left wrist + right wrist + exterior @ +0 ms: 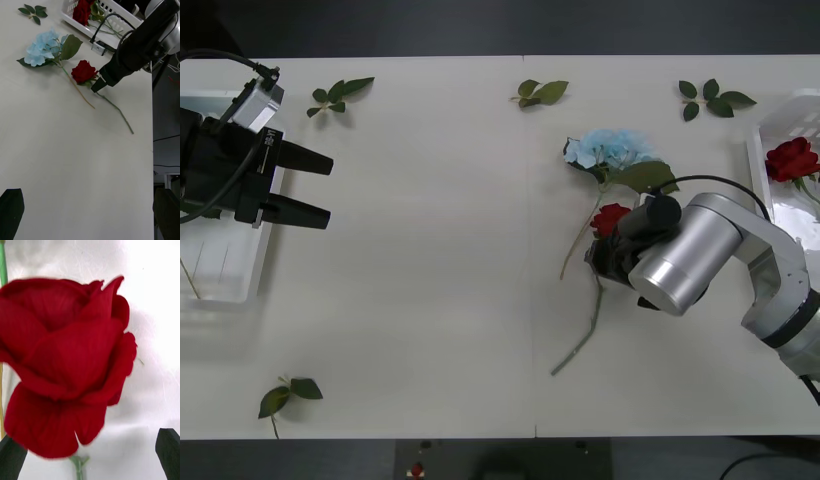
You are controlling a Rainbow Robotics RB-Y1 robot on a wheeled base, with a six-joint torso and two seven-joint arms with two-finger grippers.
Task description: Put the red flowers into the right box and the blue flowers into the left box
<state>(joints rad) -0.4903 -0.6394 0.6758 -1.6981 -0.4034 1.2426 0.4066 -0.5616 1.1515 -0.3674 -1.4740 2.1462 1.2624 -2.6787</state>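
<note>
One red rose [610, 216] lies on the table right of centre, its long stem [580, 345] running toward the front edge. My right gripper [604, 248] is open and low at this bloom [67, 363], a black finger [168, 450] on either side of its base. A blue flower [612, 149] with a big leaf lies just behind it, its stem passing beside the rose's bloom. Another red rose [791, 158] lies in the right box [758, 150]. My left gripper [308, 186] hovers open beside the left box [240, 290]. In the left wrist view the rose [83, 71], blue flower [42, 48] and right gripper [98, 84] appear.
Loose green leaf sprigs lie at the back left [340, 95], back centre [542, 92], back right [710, 100] and front left [288, 392]. A thin stem [190, 276] lies in the left box. The wide middle of the white table [430, 260] is bare.
</note>
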